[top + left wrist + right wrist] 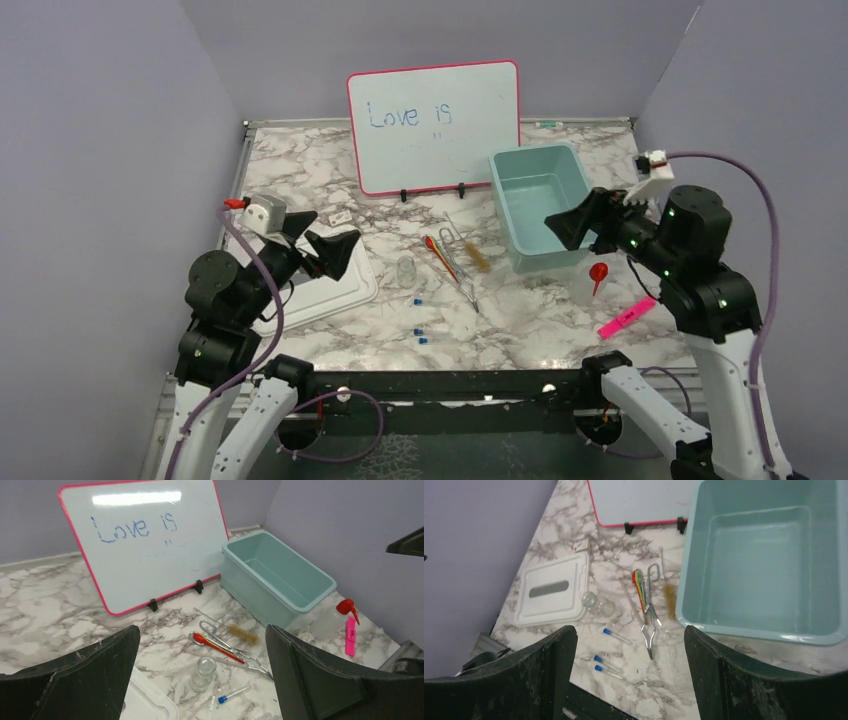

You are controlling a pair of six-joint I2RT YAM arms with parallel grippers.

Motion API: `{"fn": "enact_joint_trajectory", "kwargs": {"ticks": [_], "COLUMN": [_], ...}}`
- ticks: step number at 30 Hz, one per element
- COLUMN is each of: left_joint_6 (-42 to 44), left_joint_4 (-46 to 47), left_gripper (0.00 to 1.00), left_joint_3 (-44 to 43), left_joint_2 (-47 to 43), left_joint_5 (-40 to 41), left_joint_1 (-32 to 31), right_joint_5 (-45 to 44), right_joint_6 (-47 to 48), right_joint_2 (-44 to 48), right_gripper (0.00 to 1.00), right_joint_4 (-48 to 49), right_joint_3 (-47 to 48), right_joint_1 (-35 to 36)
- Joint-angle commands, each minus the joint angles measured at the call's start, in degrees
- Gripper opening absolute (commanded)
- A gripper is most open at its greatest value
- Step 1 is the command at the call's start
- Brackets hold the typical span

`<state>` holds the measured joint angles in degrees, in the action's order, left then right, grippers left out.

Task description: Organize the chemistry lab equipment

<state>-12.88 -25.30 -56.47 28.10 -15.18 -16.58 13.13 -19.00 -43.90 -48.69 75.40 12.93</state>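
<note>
Two empty grippers gaped wide: left gripper [202, 630], right gripper [629, 630]. The left wrist view, unlike the right's, caught the red-capped wash bottle [346, 606]; the long metal tweezers [650, 622] pointed tips toward the robot.

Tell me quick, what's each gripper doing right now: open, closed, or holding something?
Left gripper: open, jaws wide apart, holding nothing.
Right gripper: open, jaws wide apart, holding nothing.

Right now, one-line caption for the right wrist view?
Open right gripper overlooking empty teal bin, tweezers, brush and blue-capped tubes.
</note>
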Motion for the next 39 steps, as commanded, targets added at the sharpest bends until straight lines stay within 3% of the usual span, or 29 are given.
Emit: {"fn": "enact_joint_trajectory", "kwargs": {"ticks": [1,7,13,16,32,39], "left_joint_6": [-3.8,-6.3,-9.9,-11.7,-13.4,-13.7], "left_joint_4": [12.2,15.0,17.6,18.4,19.2,19.2], "left_gripper": [0.99,0.99,0.99,0.99,0.99,0.99], "left_joint_3": [8.2,13.2,16.2,17.6,21.5,22.2], "left_joint_2": [-0.9,1.4,4.2,5.5,6.6,6.4], "left_joint_5": [-8.0,-6.2,-3.8,-4.5,-6.2,-6.3], "left_joint_1": [-0.3,-0.3,-0.3,-0.4,-0.3,-0.4], "right_joint_5": [13.7,12.8,-6.2,-12.5,-39.5,-42.9], "right_joint_6": [-2.5,-5.6,-9.0,-9.8,-10.5,-9.3], "right_joint_2": [-4.0,-8.9,-18.2,-23.5,-42.8,-46.5], "right_gripper": [0.80,0.74,0.70,0.68,0.69,0.75], "right_joint_4": [7.7,12.8,14.8,15.6,14.4,14.3], "right_joint_3": [-6.4,-11.5,-12.2,-12.0,-10.1,-8.2], "right_joint_1": [-0.4,3.2,21.8,26.2,27.5,24.6]}}
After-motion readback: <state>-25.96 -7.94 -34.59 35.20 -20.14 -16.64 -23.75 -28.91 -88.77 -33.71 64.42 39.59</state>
